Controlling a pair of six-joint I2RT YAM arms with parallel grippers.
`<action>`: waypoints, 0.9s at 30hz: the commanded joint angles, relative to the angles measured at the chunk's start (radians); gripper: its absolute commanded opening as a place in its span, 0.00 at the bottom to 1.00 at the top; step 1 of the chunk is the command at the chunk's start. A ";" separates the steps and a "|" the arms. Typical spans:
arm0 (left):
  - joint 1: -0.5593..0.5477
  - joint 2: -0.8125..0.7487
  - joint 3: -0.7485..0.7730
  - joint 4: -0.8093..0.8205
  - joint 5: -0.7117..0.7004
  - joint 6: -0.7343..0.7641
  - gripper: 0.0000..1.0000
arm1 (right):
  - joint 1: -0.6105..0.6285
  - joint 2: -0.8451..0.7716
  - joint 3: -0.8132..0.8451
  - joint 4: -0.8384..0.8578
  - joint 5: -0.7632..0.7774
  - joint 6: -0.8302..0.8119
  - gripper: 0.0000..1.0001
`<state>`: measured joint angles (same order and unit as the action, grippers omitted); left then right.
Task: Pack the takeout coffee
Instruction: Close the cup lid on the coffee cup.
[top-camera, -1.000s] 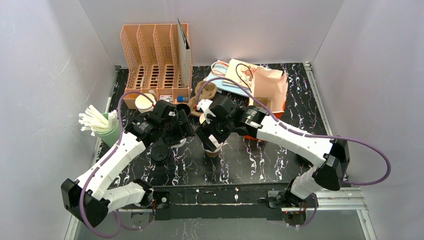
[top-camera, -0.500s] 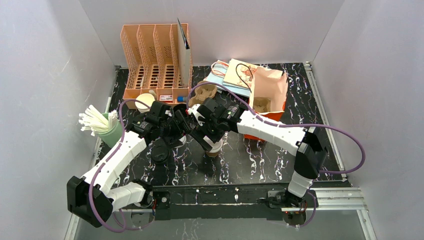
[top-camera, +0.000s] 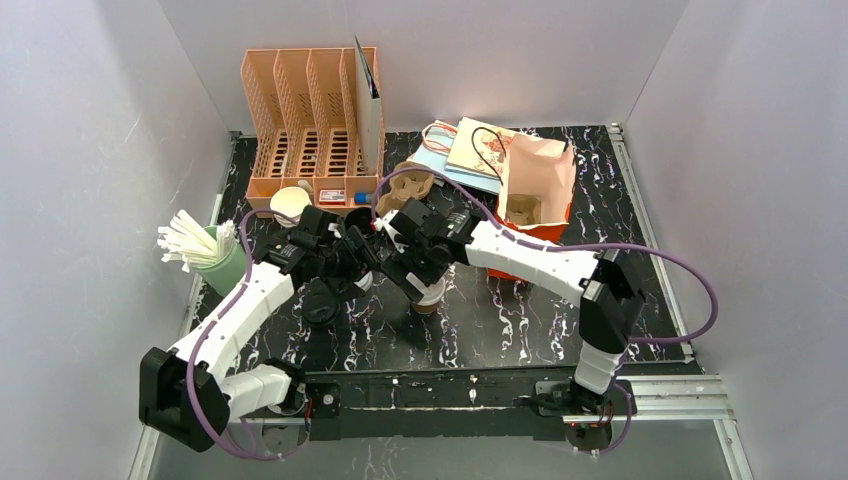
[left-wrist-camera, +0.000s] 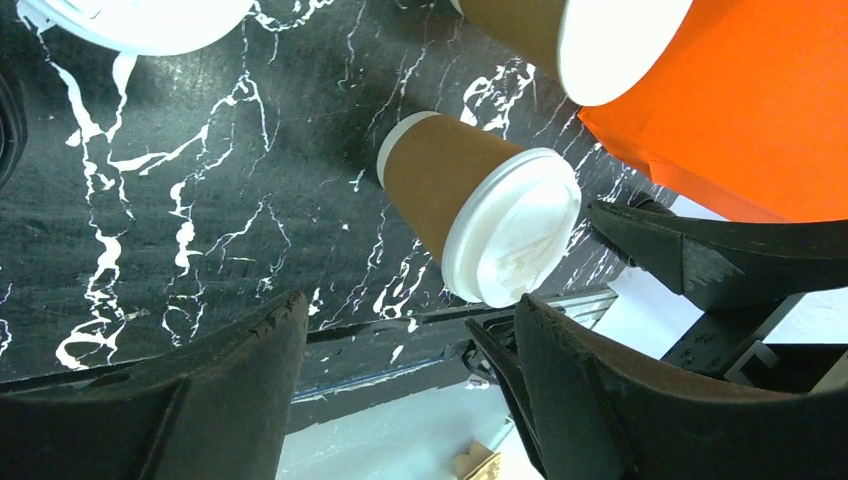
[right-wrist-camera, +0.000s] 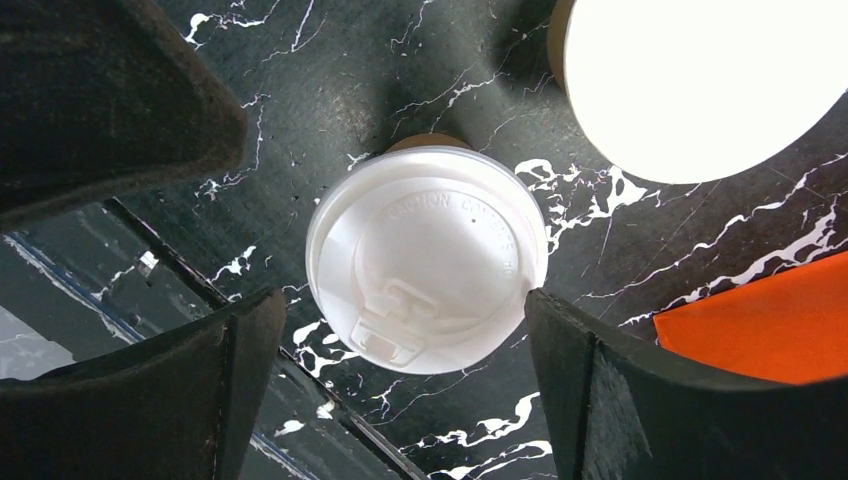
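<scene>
The takeout coffee (left-wrist-camera: 450, 190) is a brown kraft cup standing on the black marbled table, with a white plastic lid (right-wrist-camera: 428, 258) on it. In the top view it (top-camera: 430, 296) shows just under the two wrists. My right gripper (right-wrist-camera: 405, 400) hovers above the lid, open, its fingers (right-wrist-camera: 640, 390) wider than the lid and not touching it. My left gripper (left-wrist-camera: 400, 370) is open and empty to the left of the cup, apart from it. One right finger (left-wrist-camera: 720, 255) shows beside the lid.
A second brown cup (right-wrist-camera: 690, 80), open and white inside, stands close behind. The orange paper bag (top-camera: 535, 175) stands open at back right, beside a cup carrier (top-camera: 410, 185). A peach organizer (top-camera: 310, 120), a green cup of white sticks (top-camera: 200, 250) and a black lid (top-camera: 320, 305) lie left.
The right arm's elbow has swung in to the left and its gripper has settled lower over the lidded cup. The left gripper edged slightly away from the cup.
</scene>
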<state>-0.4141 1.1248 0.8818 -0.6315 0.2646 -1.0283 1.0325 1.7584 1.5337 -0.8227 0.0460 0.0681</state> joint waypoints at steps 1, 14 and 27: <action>0.030 0.012 -0.021 0.008 0.077 0.003 0.72 | -0.003 0.018 0.052 -0.013 0.006 -0.003 0.98; 0.064 0.022 -0.028 0.019 0.113 0.017 0.71 | -0.023 0.035 0.068 -0.032 -0.004 -0.009 0.98; 0.064 0.030 -0.054 0.058 0.136 -0.005 0.70 | -0.028 0.056 0.057 -0.037 -0.062 -0.043 0.98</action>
<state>-0.3553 1.1576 0.8497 -0.5705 0.3649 -1.0260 1.0080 1.7927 1.5562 -0.8436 0.0261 0.0494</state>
